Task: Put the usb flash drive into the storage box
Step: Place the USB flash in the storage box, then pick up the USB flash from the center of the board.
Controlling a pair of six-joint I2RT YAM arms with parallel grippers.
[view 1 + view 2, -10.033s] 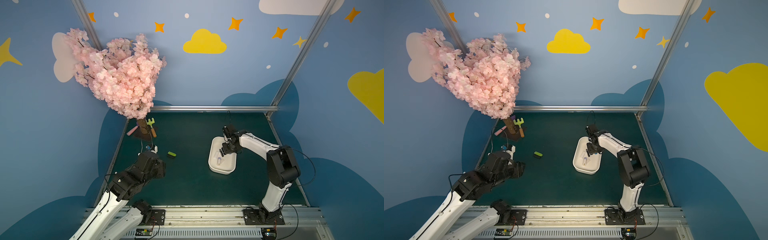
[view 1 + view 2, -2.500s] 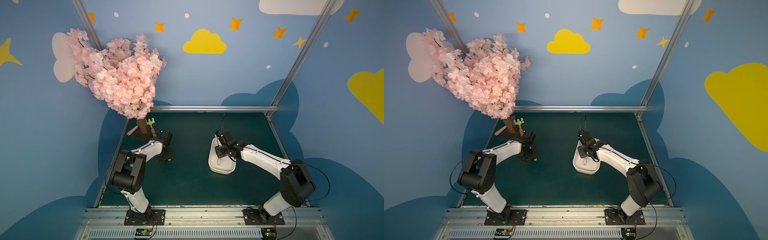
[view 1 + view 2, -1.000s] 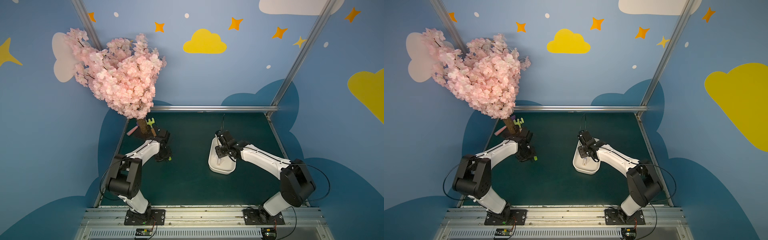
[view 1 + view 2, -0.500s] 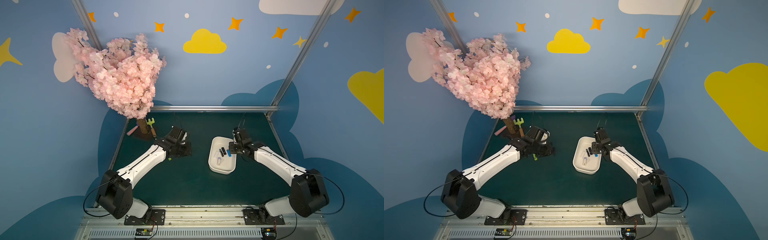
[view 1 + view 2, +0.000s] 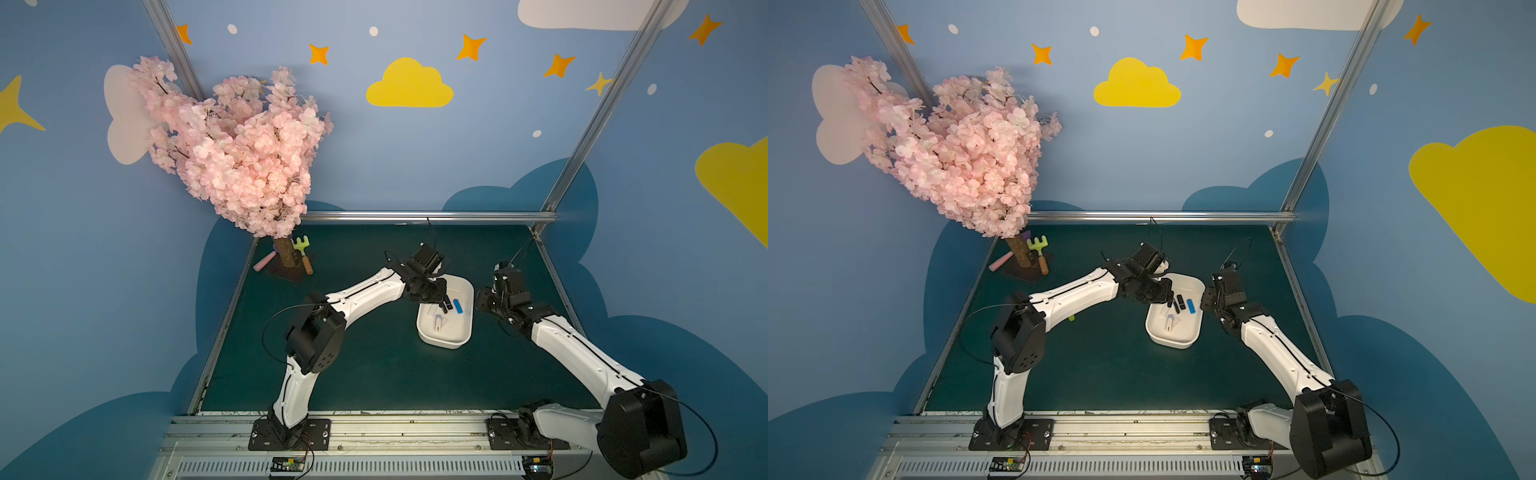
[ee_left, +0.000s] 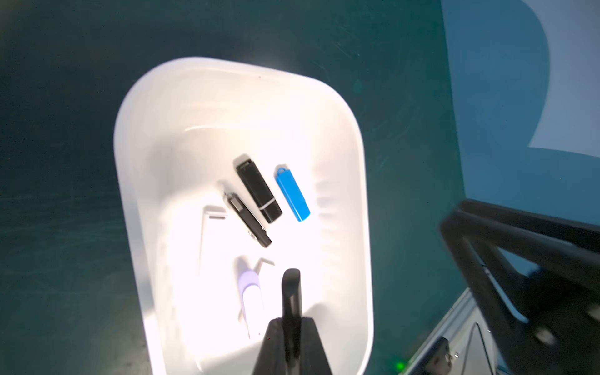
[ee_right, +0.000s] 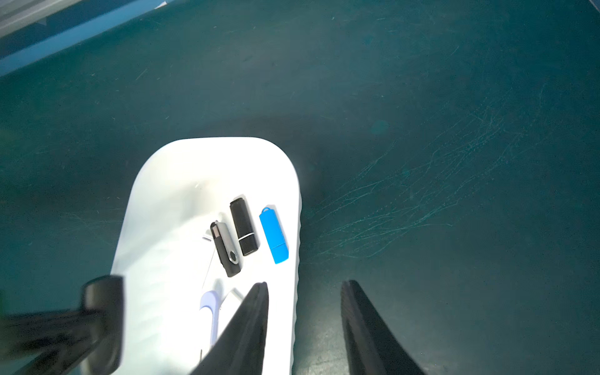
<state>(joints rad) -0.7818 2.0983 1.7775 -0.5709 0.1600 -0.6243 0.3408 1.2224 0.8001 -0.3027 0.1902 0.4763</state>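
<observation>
Directly beneath left end effector [image 6: 291, 275], storage box [image 6: 227, 66].

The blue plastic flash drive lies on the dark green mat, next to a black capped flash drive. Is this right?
No: the blue plastic flash drive lies inside the white plastic storage box, next to the black capped flash drive. The left wrist view shows it.

storage box [image 6: 130, 181]: near end cut off by the edge in both wrist views
pale sticks [image 6: 212, 240]: washed out by glare, outlines barely readable
left gripper [image 6: 291, 279]: base cut off; a dark blur in the right wrist view
right gripper [image 7: 305, 285]: finger bases cut off; blurred in the left wrist view
green object [image 5: 1072, 318]: mostly under the left arm, too small to name
</observation>
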